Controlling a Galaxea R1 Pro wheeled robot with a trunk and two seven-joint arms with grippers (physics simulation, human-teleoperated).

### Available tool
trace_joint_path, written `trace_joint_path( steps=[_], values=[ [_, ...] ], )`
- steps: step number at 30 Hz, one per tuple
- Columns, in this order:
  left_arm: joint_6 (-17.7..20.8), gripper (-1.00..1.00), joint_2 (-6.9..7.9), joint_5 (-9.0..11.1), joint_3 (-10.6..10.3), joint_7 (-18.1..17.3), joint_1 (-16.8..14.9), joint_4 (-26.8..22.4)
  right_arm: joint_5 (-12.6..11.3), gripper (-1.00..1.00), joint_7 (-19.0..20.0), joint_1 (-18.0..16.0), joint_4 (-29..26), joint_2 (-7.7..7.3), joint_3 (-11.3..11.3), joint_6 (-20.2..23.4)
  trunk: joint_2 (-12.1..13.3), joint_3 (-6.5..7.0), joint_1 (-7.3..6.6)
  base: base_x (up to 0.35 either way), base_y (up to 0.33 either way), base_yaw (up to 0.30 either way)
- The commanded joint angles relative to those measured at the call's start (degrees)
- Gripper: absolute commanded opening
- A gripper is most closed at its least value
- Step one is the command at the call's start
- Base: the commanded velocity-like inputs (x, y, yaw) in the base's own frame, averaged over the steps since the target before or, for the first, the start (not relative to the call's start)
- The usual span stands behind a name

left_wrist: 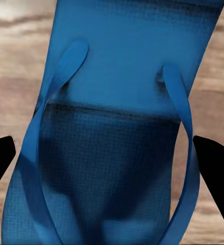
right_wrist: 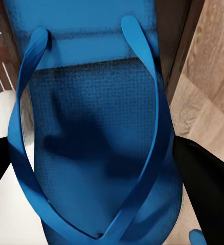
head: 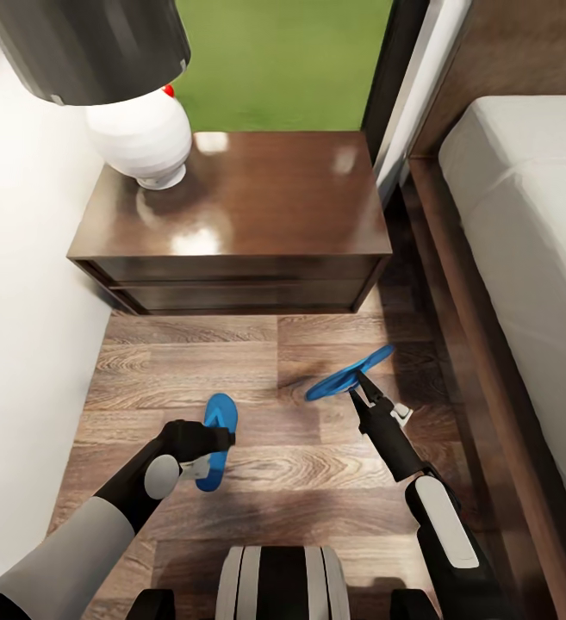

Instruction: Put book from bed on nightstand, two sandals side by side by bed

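Two bright blue sandals show. My right gripper [head: 362,385] is shut on one sandal [head: 349,373], held tilted above the wood floor near the bed [head: 524,198]; up close that sandal [right_wrist: 96,127] sits between the black fingers [right_wrist: 209,178]. My left gripper [head: 203,449] is shut across the other sandal [head: 219,433], low over the floor and pointing toward the nightstand [head: 231,215]. Its sole [left_wrist: 117,112] spans the gap between both fingers [left_wrist: 214,163]. The book is out of view.
A white lamp [head: 140,138] with a dark shade stands on the nightstand's left corner. A white wall [head: 24,301] runs along the left. The bed's dark frame [head: 463,327] borders the floor strip on the right. A window shows grass behind the nightstand.
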Motion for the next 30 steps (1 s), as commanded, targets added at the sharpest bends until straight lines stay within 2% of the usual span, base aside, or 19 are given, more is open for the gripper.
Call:
trace_joint_path(
  steps=[1, 23, 25, 26, 28, 30],
  values=[
    [-0.1, -1.00, 0.06, 0.0, -0.2, -0.2, 0.0, 0.0, -0.4, -1.00, 0.0, 0.0, 0.0, 0.06, -0.1, 0.5, 0.0, 0.20, -0.03, 0.000, 0.000, 0.000],
    [0.1, -1.00, 0.09, 0.5, 0.2, 0.3, 0.1, 0.2, -0.4, -1.00, 0.0, 0.0, 0.0, 0.06, -0.1, 0.5, 0.3, 5.07, -0.60, 0.000, 0.000, 0.000],
    [0.2, -1.00, -0.07, 2.9, 0.5, 0.4, 0.1, 1.3, -0.4, -1.00, 0.0, 0.0, 0.0, 0.06, -0.1, 0.5, 0.3, 5.51, -0.65, 0.000, 0.000, 0.000],
    [0.2, -1.00, -0.12, 4.9, 0.5, 0.5, 0.1, 1.7, -0.4, -1.00, 0.0, 0.0, 0.0, 0.05, -0.1, 0.5, 0.3, 5.74, -0.67, 0.000, 0.000, 0.000],
    [0.1, -1.00, -0.12, 11.2, 0.8, 0.2, 0.1, 2.2, -0.4, -1.00, 0.0, 0.0, 0.0, 0.05, -0.1, 0.5, 0.3, 5.74, -0.67, 0.000, 0.000, 0.000],
    [0.2, -1.00, -0.12, 13.6, 0.9, 0.1, 0.1, 2.1, -0.4, -1.00, 0.0, 0.0, 0.0, 0.05, -0.1, 0.5, 0.3, 5.74, -0.67, 0.000, 0.000, 0.000]
  ],
)
